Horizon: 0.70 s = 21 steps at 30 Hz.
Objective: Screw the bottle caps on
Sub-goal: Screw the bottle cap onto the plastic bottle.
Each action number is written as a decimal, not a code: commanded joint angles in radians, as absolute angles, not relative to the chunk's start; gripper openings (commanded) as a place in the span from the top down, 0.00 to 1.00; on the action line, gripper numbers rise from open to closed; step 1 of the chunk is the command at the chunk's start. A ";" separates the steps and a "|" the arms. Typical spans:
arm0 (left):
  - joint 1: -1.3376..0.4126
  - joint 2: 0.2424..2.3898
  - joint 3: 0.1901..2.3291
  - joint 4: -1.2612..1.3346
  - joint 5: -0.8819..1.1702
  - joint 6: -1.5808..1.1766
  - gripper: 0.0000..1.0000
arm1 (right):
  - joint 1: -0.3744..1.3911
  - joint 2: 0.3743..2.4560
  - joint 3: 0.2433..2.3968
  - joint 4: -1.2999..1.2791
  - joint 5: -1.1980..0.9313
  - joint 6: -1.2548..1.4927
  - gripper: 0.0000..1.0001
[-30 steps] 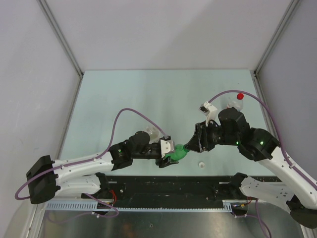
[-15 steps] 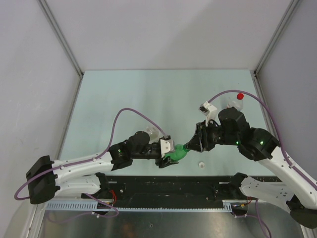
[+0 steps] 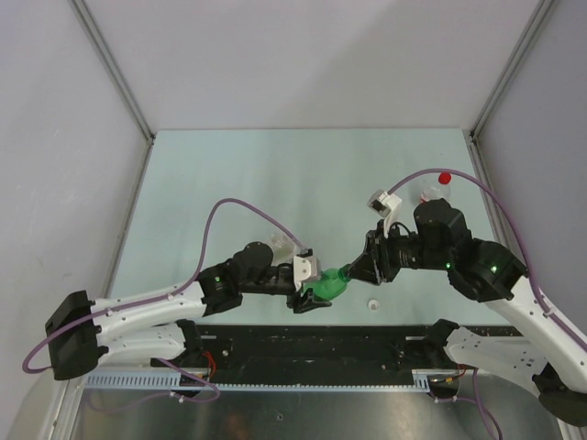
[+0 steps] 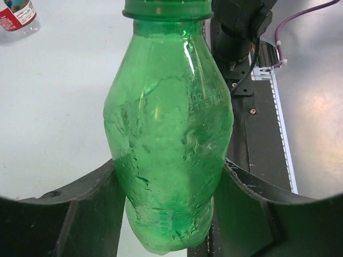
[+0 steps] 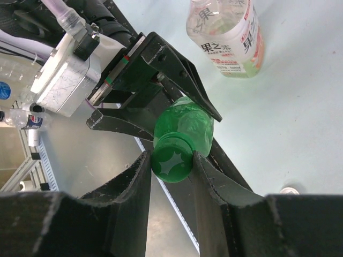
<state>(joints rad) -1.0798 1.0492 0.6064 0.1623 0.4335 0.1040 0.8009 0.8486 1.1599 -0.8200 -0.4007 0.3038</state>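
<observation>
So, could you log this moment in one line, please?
left hand: grips green bottle | right hand: closed on green cap | white cap: lying loose

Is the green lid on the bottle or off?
On. The cap sits on the neck of the bottle, pinched by the right gripper. How tight, cannot tell.
</observation>
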 commanded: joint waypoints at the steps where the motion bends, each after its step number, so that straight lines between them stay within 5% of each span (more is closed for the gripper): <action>1: -1.075 1.011 0.665 0.268 0.443 0.089 1.00 | 0.802 0.856 1.194 -0.840 -0.476 0.266 0.94; 21: -1.075 1.013 0.735 0.299 0.219 0.144 1.00 | 0.815 0.930 1.176 -0.870 -0.315 0.303 1.00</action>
